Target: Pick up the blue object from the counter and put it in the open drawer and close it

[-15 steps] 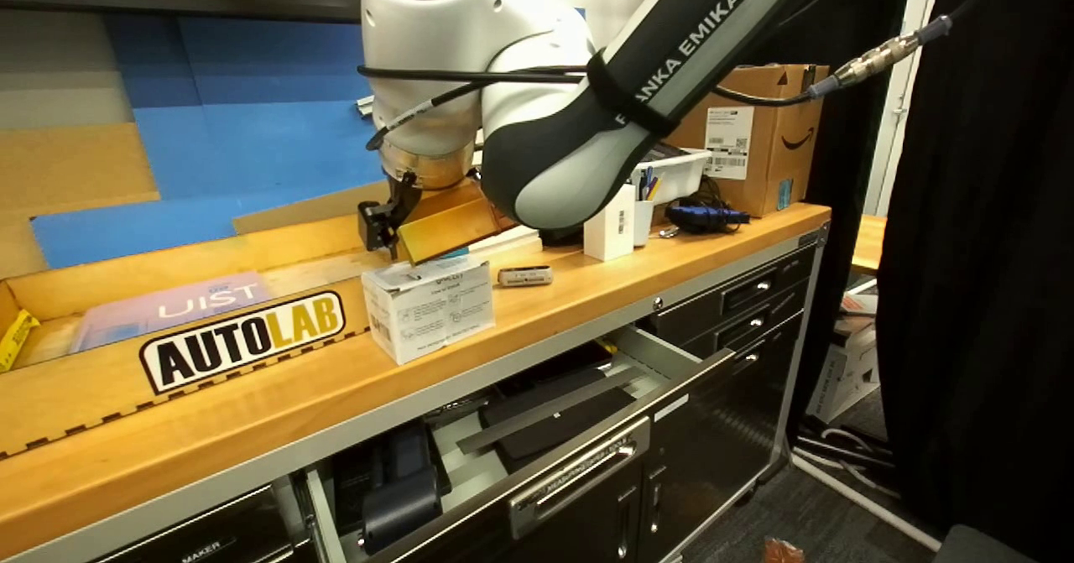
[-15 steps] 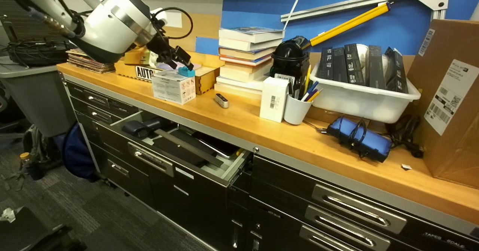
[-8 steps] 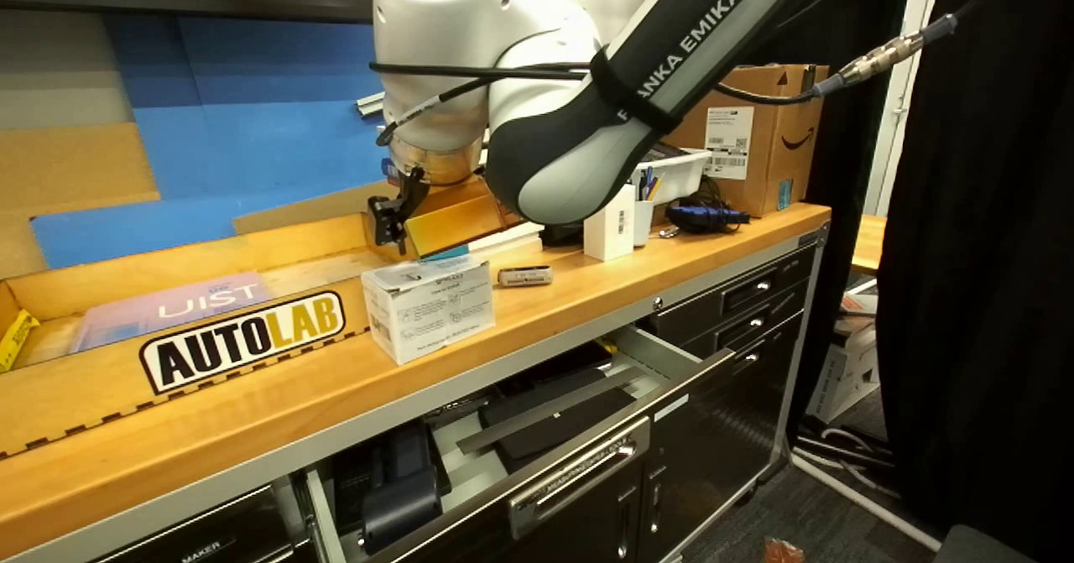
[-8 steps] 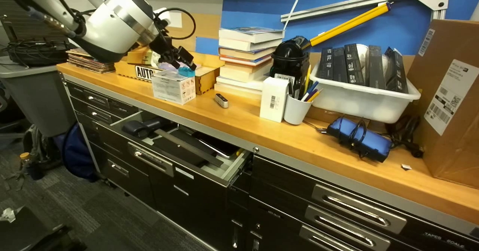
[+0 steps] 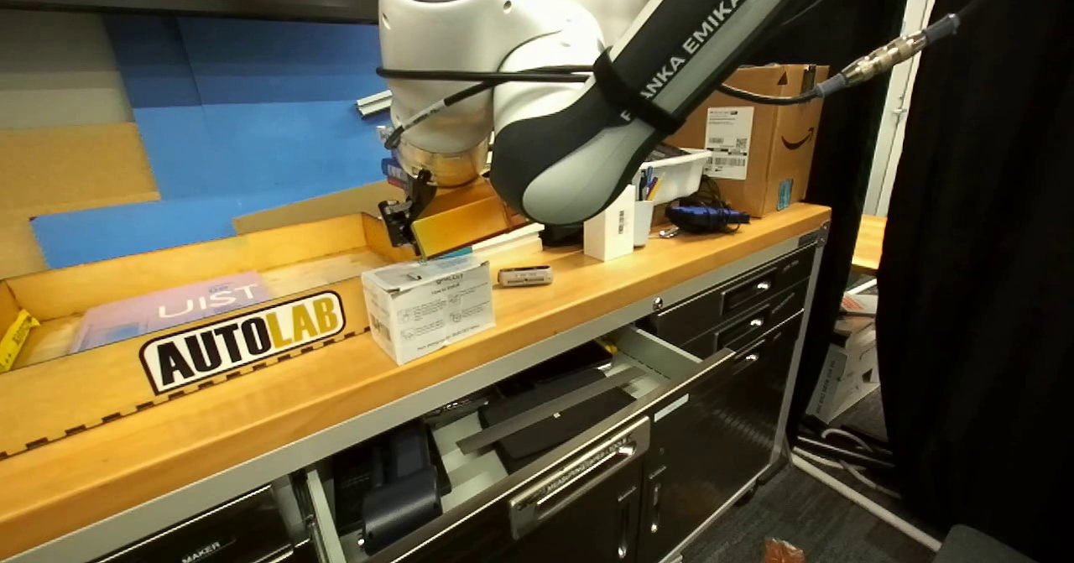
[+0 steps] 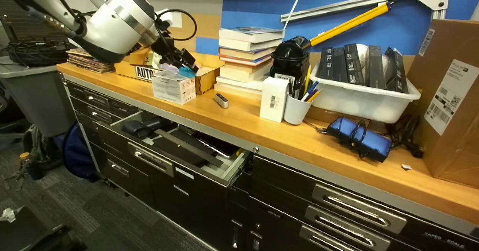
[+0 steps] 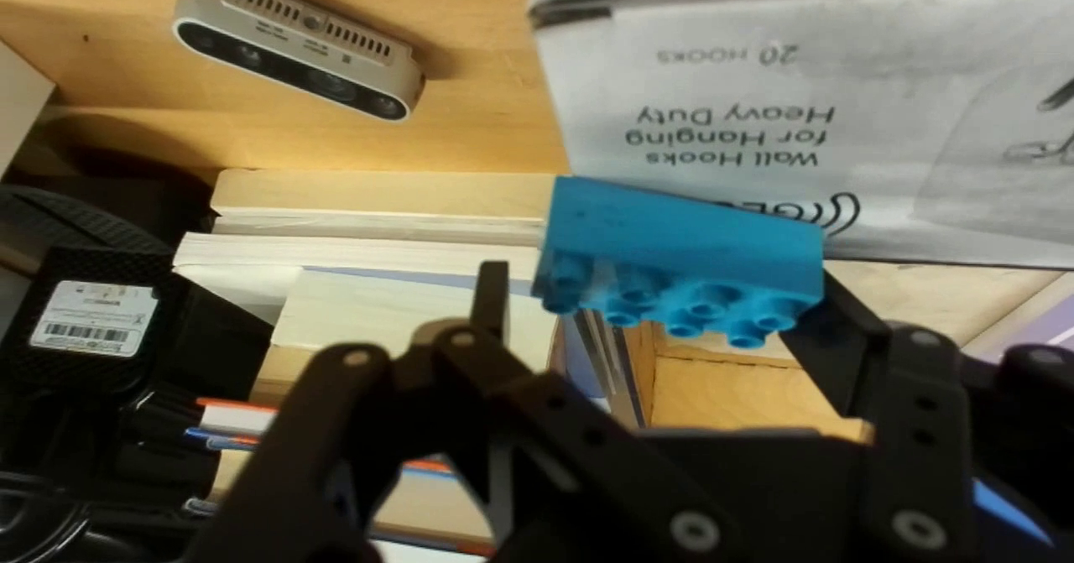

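Note:
The blue block [image 6: 186, 72], light blue with studs, shows at the top of the white carton [image 6: 174, 89] in an exterior view. In the wrist view the block [image 7: 684, 244] overlaps a corner of the carton's top; whether it rests on it I cannot tell. My gripper [image 7: 659, 279] is open around the block. The left finger is apart from it, and the right finger is close against its end; contact is unclear. The gripper [image 5: 409, 237] is just above and behind the carton. The drawer [image 6: 150, 159] below the counter [image 6: 243, 112] is pulled open.
A small grey camera [image 6: 221, 100] lies beside the carton. A book stack [image 6: 243, 56], a white box [image 6: 274, 99], a pen cup [image 6: 296, 110] and a white bin [image 6: 363, 101] stand along the counter. Dark tools and a metal strip [image 6: 191, 148] lie inside the drawer.
My gripper has moved a little to the right in both exterior views and its fingers have stayed at about the same height by the block. The block, carton and drawer look unmoved.

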### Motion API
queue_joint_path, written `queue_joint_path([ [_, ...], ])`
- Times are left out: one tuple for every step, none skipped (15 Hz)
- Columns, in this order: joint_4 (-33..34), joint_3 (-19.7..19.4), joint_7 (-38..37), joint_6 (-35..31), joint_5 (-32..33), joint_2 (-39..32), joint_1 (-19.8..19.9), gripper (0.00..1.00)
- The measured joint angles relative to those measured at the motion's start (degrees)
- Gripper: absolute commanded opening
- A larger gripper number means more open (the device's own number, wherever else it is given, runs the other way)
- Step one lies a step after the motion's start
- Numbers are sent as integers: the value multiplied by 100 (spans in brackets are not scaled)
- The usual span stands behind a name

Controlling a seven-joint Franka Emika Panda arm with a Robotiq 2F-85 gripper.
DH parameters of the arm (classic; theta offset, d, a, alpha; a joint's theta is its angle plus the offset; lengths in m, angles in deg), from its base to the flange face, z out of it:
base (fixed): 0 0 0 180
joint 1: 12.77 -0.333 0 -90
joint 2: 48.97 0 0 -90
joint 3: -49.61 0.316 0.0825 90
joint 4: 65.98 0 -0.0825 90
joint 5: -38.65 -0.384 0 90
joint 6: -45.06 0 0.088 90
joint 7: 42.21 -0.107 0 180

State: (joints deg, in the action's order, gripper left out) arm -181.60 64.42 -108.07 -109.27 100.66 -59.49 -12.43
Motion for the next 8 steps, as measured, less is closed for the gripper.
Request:
queue_joint_path([
  [-10, 2, 0, -2, -5, 0, 0, 47],
  [-10, 3, 1, -3, -31, 5, 0, 47],
  [-11, 4, 4, -3, -68, 9, 0, 47],
  [-18, 4, 11, -4, -120, 17, 2, 47],
  [-35, 5, 52, -8, -229, 35, 6, 47],
  [-75, 11, 153, -8, -389, 73, 21, 47],
  [-151, 16, 295, -6, -587, 141, 41, 47],
  [-265, 21, 483, 12, -850, 247, 71, 47],
])
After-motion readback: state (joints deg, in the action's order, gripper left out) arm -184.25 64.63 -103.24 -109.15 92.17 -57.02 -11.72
